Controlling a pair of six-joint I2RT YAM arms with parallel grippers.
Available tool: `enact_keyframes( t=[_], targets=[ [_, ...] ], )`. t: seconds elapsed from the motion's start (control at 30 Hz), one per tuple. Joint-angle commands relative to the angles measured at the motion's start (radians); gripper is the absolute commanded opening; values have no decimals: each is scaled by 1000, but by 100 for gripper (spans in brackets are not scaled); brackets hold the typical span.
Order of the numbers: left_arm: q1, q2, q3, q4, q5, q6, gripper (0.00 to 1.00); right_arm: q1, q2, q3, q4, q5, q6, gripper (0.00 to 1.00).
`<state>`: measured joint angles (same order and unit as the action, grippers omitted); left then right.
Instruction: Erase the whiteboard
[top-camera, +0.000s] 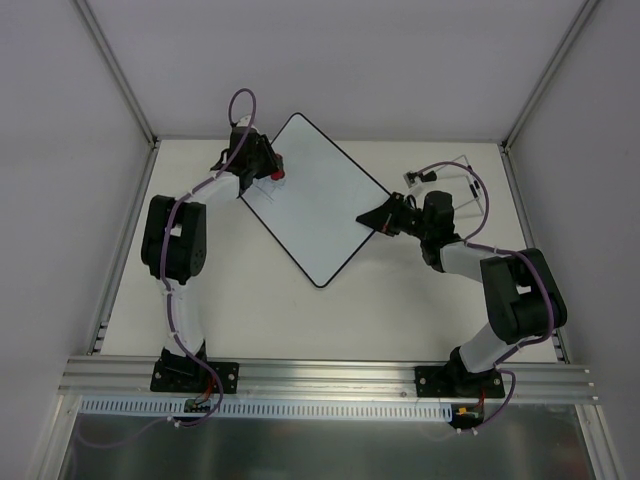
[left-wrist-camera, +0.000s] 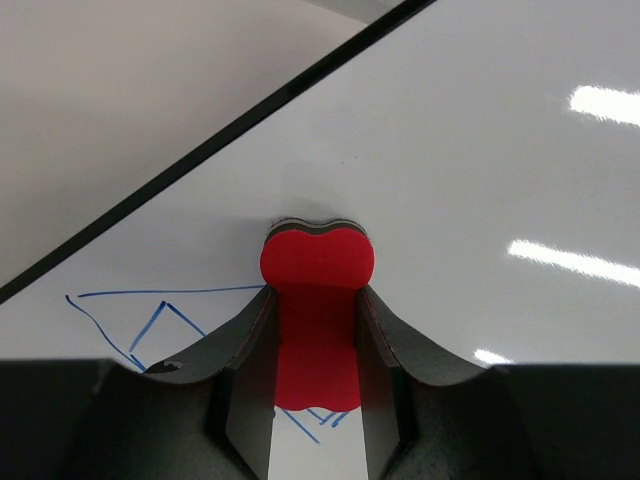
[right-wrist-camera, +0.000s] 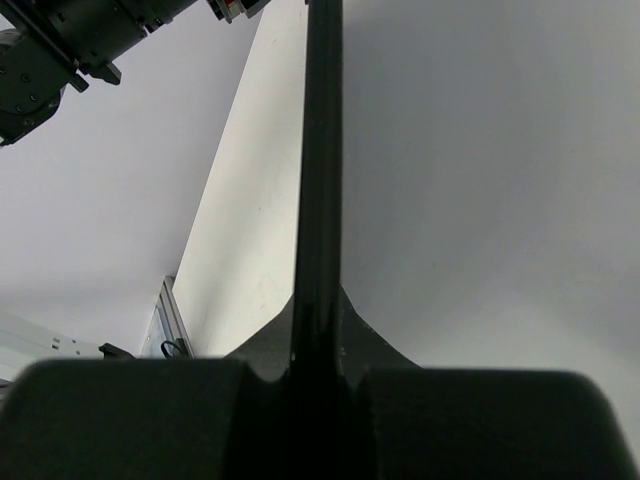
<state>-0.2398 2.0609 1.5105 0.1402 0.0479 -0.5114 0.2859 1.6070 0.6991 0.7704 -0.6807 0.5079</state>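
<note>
1. The left pincer (left-wrist-camera: 316, 297) is clenched on a red eraser (left-wrist-camera: 318, 262), one finger on either side of its narrow waist. The eraser's rounded end sticks out past the fingertips and presses against the whiteboard (left-wrist-camera: 480, 150).
2. Blue pen lines (left-wrist-camera: 150, 318), partly a triangle-like outline, lie on the board just left of the eraser. They run under the left finger, and a few more strokes show between the fingers below the eraser.
3. The right pincer (top-camera: 378, 218) is grasping the whiteboard by its edge. In the right wrist view the black rim (right-wrist-camera: 321, 150) runs straight down into the fingers, which are clamped on it.
4. The whiteboard is held up above the table (top-camera: 250, 310), turned like a diamond, in the far middle between the two arms. The left pincer is over its upper-left edge, near the left corner. The right pincer holds the lower-right edge, just below the right corner.
</note>
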Motion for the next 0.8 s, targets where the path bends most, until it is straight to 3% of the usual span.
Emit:
enact_keyframes(
  t=[0.0, 0.37, 0.77],
  targets=[
    [11, 59, -27, -71, -19, 13, 0, 87, -65, 14, 142, -418, -45, 0],
    [48, 7, -111, -70, 46, -21, 0, 88, -61, 16, 142, -410, -55, 0],
    [-147, -108, -260, -68, 56, -96, 0, 88, -21, 40, 144, -410, -62, 0]
  ],
)
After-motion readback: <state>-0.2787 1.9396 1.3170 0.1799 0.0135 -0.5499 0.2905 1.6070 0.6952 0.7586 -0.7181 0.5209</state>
